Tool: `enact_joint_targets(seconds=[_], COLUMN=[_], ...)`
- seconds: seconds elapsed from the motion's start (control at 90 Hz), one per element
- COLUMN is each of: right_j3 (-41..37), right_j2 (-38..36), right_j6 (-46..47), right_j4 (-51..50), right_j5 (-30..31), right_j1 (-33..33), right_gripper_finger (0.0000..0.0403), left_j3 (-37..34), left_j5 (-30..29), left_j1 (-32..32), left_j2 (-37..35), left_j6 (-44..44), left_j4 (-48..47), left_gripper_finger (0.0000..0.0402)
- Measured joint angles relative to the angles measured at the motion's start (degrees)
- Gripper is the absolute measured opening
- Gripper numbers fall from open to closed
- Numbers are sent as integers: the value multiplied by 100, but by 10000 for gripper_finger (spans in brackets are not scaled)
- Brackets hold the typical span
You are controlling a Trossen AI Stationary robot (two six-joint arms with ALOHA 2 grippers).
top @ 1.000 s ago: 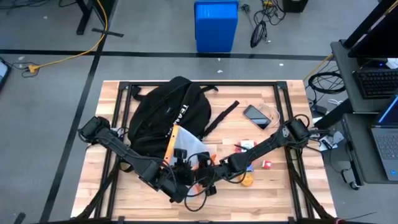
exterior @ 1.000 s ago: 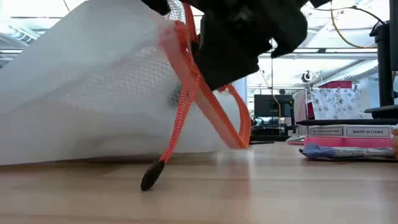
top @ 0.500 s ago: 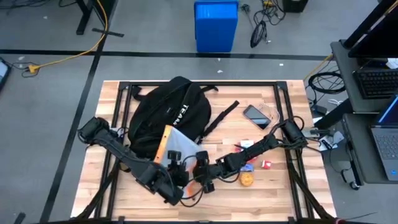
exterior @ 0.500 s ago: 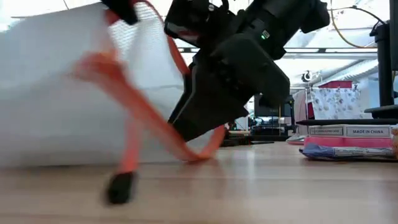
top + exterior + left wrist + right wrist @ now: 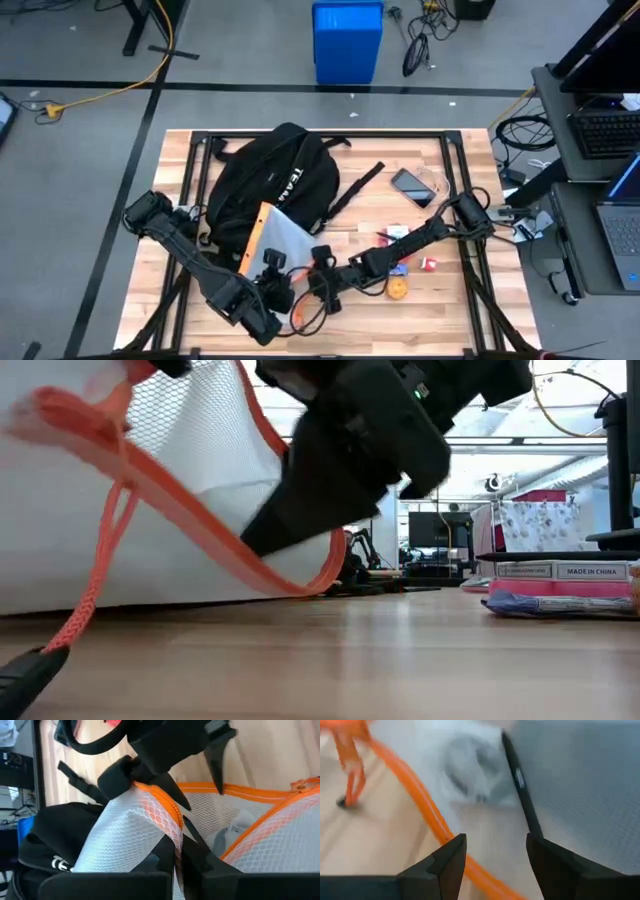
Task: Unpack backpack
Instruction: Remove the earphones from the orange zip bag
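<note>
**Orange-trimmed mesh pouch held at the table's near edge**

Orange zipper tape edges a white mesh pouch (image 5: 278, 238) lying at the near middle of the wooden table (image 5: 180, 160). The left gripper (image 5: 176, 851) has its fingers pressed together on the pouch's orange edge. The right gripper (image 5: 495, 851), just beside it, points into the pouch with its fingers spread apart, the orange edge between them. An orange pull cord (image 5: 98, 565) with a black tip hangs from the pouch to the tabletop. To the right lie a small round orange item (image 5: 398, 288) and flat packets (image 5: 560, 585). Farther back, the backpack (image 5: 270, 180) rests on the table's far left part, its mouth against the pouch. A phone (image 5: 412, 187) lies right of it.
</note>
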Motion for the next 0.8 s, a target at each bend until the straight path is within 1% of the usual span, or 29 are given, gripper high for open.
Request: enact_joint_targets(seconds=[0.122,0.222,0.311,0.4,0.511,0.633,0.8], right_j3=[0,0,0,0,-4,-4,77], right_j2=[12,14,16,63,81,58,27], right_j6=[-336,-451,-524,-571,-574,-578,-880], right_j4=[147,154,211,264,223,225,88], right_j5=[66,414,591,633,642,670,1322], right_j1=[-4,0,-4,-15,-11,30,208], right_gripper_finger=[194,194,194,194,194,194,194], left_j3=[0,0,0,0,0,6,13], left_j5=[-29,-104,-167,-218,-435,-546,-550], left_j1=[-2,-3,-2,-2,-2,-56,-245], left_j2=[0,0,0,0,0,-13,-24], left_j6=[226,282,431,549,550,581,803], left_j4=[23,118,206,290,287,66,-425], left_gripper_finger=[0,0,0,0,0,0,0])
